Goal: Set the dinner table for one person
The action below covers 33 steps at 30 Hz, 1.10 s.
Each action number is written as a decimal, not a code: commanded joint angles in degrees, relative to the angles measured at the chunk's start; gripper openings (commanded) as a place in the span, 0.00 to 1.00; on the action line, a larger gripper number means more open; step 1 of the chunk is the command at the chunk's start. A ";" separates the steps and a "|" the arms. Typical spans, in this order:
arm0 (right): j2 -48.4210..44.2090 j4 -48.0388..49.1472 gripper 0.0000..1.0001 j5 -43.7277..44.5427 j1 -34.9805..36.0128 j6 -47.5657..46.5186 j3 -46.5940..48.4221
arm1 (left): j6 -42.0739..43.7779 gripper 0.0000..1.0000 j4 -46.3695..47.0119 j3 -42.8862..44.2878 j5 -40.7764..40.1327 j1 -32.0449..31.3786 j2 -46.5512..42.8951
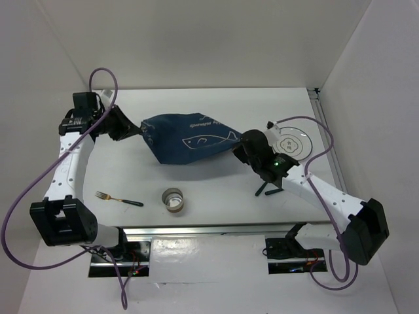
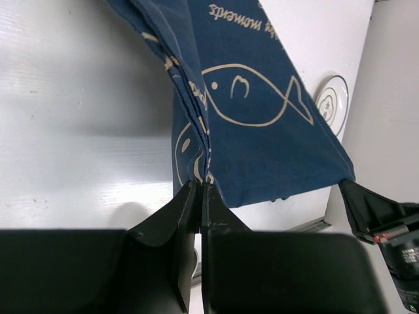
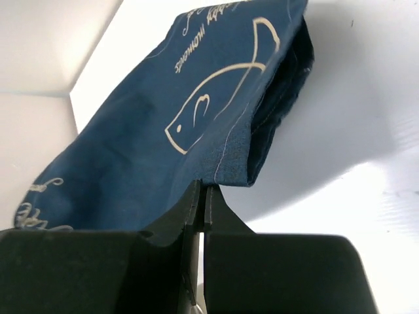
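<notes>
A dark blue cloth mat (image 1: 190, 139) with a white fish outline hangs stretched between my two grippers above the white dinner table (image 1: 216, 190). My left gripper (image 1: 134, 131) is shut on the mat's left end; in the left wrist view (image 2: 201, 182) the jaws pinch the gathered cloth (image 2: 262, 118). My right gripper (image 1: 241, 147) is shut on the mat's right end; in the right wrist view (image 3: 203, 186) the jaws pinch its folded edge (image 3: 196, 124). The mat sags in the middle.
A small white plate (image 1: 291, 142) sits at the right rear, behind the right arm; it also shows in the left wrist view (image 2: 332, 101). A fork (image 1: 118, 198) with a dark handle lies front left. A metal cup stands front centre.
</notes>
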 commanded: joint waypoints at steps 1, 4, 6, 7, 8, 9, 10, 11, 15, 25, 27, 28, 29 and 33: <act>-0.65 -3.89 0.00 0.33 0.42 -2.71 -1.52 | 0.25 0.00 0.94 -1.21 3.56 0.41 -2.55; -1.96 -7.40 0.00 -2.04 0.42 0.35 -5.21 | -0.27 0.00 1.99 -5.95 4.18 0.41 -3.69; -3.02 -8.91 0.00 -2.83 0.42 1.77 -9.32 | -0.27 0.00 3.13 -10.68 3.65 -0.21 -5.01; -4.25 -9.78 0.00 -3.45 0.42 2.91 -10.66 | -0.27 0.00 3.66 -12.45 2.87 -0.82 -5.54; -4.95 -10.66 0.00 -3.45 0.42 3.87 -11.98 | -0.27 0.00 4.36 -14.21 2.34 -0.82 -5.54; -5.48 -11.37 0.00 -4.06 0.42 4.58 -13.21 | -0.27 0.00 4.98 -15.71 2.33 -0.82 -6.15; -6.53 -11.38 0.00 -5.20 0.42 5.20 -15.22 | -0.27 0.00 5.94 -18.33 2.33 -1.35 -6.16; -6.54 -10.85 0.02 -6.08 0.42 5.20 -16.11 | -0.27 0.00 6.47 -19.40 2.33 -1.35 -6.16; -7.07 -9.71 0.49 -11.52 0.42 7.04 -19.72 | -0.80 0.00 8.32 -22.32 0.94 -3.63 -5.54; -6.20 -1.00 0.53 -14.53 0.42 15.04 -28.42 | -0.80 0.00 7.79 -22.41 -1.88 -4.16 -5.54; -3.66 -0.48 0.53 -14.53 0.42 17.06 -27.81 | -0.80 0.00 7.79 -22.40 -2.41 -4.16 -5.54; -2.95 0.31 0.53 -14.53 0.42 17.07 -27.29 | -0.80 0.00 7.79 -21.88 -2.41 -4.16 -5.54; -2.33 0.92 0.53 -12.53 0.42 17.07 -27.28 | -0.80 0.00 7.27 -21.88 -2.41 -4.16 -5.54; 1.88 2.07 0.53 -7.86 -0.19 17.07 -24.22 | -0.80 0.00 6.75 -21.35 -3.63 -4.16 -5.54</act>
